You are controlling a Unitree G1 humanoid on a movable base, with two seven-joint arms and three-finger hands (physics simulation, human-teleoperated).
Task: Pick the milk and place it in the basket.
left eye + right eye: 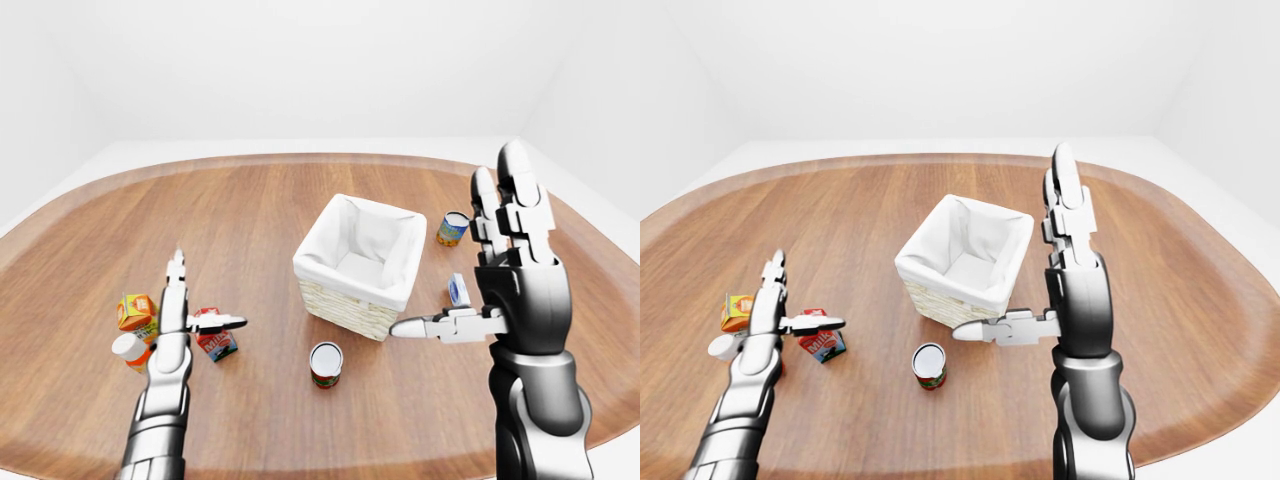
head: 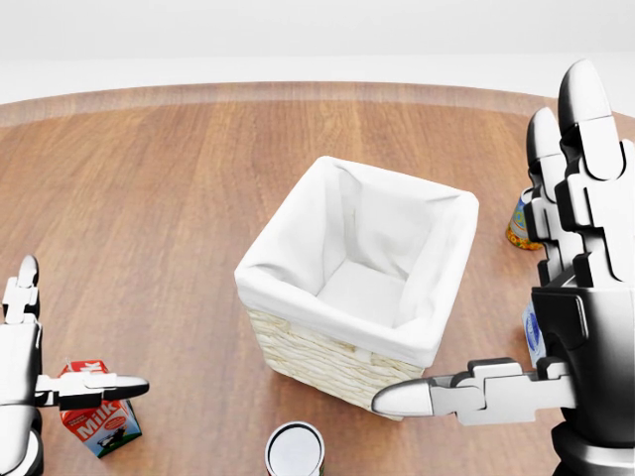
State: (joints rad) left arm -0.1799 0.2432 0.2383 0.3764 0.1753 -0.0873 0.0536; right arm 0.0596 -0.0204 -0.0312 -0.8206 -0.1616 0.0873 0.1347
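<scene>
The milk carton (image 2: 101,422), red and white with "Milk" printed on it, stands on the wooden table at the lower left of the head view. My left hand (image 1: 210,288) is open just left of it. Its fingers (image 2: 22,293) point up and its thumb (image 2: 99,385) stretches across the carton's top; whether it touches I cannot tell. The wicker basket (image 2: 317,359) with a white cloth lining sits mid-table and holds nothing. My right hand (image 1: 455,250) is held up open to the basket's right, thumb (image 2: 437,397) pointing at the basket's near corner.
A tin can (image 1: 325,362) stands below the basket. An orange carton (image 1: 137,311) and a white-capped bottle (image 1: 130,350) lie left of my left hand. Another can (image 1: 452,228) and a blue-white item (image 1: 457,290) sit right of the basket, beside my right hand.
</scene>
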